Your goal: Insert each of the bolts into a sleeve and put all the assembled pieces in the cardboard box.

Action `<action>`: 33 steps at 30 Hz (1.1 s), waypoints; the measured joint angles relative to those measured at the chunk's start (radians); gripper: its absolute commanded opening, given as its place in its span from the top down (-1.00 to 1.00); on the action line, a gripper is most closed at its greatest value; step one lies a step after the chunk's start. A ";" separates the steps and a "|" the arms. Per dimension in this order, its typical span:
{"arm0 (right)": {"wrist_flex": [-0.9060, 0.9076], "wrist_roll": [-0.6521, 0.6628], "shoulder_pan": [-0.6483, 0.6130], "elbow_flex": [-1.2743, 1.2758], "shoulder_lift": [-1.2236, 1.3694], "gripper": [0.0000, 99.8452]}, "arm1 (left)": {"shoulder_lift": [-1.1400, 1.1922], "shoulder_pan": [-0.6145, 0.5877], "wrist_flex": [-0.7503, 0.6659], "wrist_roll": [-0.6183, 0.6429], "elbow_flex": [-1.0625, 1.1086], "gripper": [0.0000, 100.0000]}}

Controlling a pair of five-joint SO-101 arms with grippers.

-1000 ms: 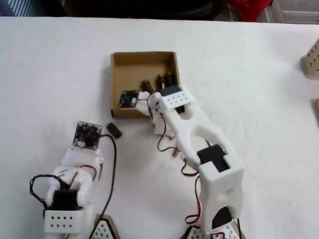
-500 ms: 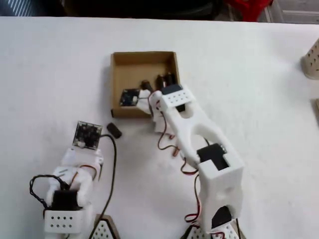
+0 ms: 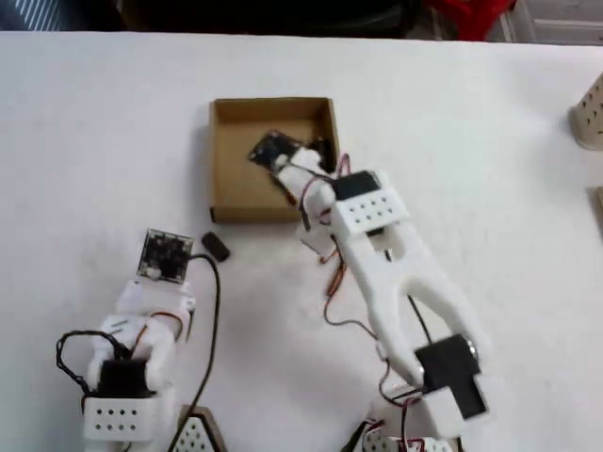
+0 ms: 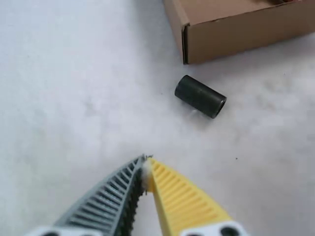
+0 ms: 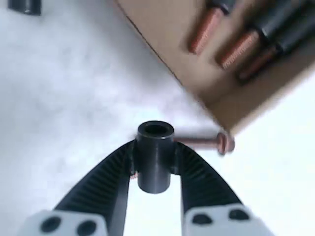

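My right gripper (image 5: pixel 155 147) is shut on a black sleeve (image 5: pixel 155 160) held upright, hole facing up, above the table by the near right corner of the cardboard box (image 5: pixel 162 44). A copper bolt (image 5: pixel 203 142) lies on the table just behind the held sleeve. Three assembled pieces (image 5: pixel 241 44) lie in the box (image 3: pixel 236 179). The right arm (image 3: pixel 366 202) stretches over the box's right side. My left gripper (image 4: pixel 145 167) is shut on nothing, low over the table. A loose black sleeve (image 4: pixel 200 96) lies ahead of it near the box corner (image 4: pixel 186 34), and in the high view that sleeve (image 3: pixel 216 246) sits beside the left arm (image 3: pixel 141 311).
Loose wires (image 3: pixel 334 292) trail from the right arm across the table in front of the box. A pale perforated object (image 3: pixel 589 113) stands at the far right edge. White table (image 3: pixel 113 122) lies open to the left of and behind the box.
The right arm has shifted a little to the right, but its wrist is still by the box's near right corner. The left arm and loose sleeve stayed put.
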 measured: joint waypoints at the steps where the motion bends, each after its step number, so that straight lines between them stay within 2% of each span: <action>1: 0.000 -0.040 0.009 0.029 -0.035 0.97 | 0.000 0.000 0.000 0.000 0.000 0.95; 7: 0.000 -0.190 0.063 0.224 -0.215 0.97 | 0.000 0.000 0.000 0.000 0.000 0.95; 13: -0.123 -0.316 0.212 0.427 -0.390 0.97 | 0.000 0.000 -0.005 0.000 0.000 0.95; 19: -0.233 -0.330 0.333 0.586 -0.466 0.97 | 0.000 0.009 -0.103 0.000 0.000 0.95; 24: -0.241 -0.333 0.417 0.597 -0.502 0.97 | 0.000 0.140 -0.117 0.020 0.000 0.95; 33: -0.250 -0.397 0.489 0.624 -0.569 0.97 | 0.000 0.229 -0.118 0.060 -0.075 0.96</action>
